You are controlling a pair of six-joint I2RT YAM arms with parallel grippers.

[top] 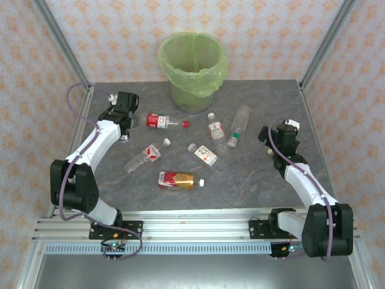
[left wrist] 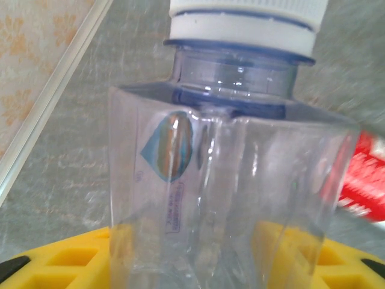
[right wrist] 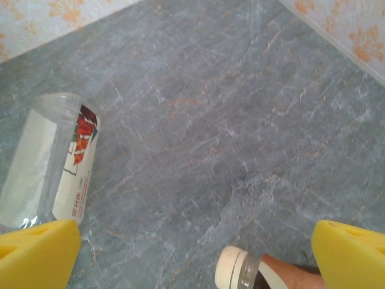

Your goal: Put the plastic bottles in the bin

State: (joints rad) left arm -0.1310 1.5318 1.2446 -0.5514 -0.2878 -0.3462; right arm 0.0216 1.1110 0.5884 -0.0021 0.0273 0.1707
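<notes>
clear plastic bottle (left wrist: 228, 192), clamped in left end effector (left wrist: 189, 265)

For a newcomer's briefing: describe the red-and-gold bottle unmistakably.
Start at the green-lined bin and come straight toward the near edge of the table. The last bottle reached lies on its side, white cap pointing right. It alone wears a red-and-gold label.

A white-labelled bottle (right wrist: 48, 162) lies left on the grey table (right wrist: 240, 120) (a white-capped bottle (right wrist: 239, 272) between the spread jaws).
</notes>
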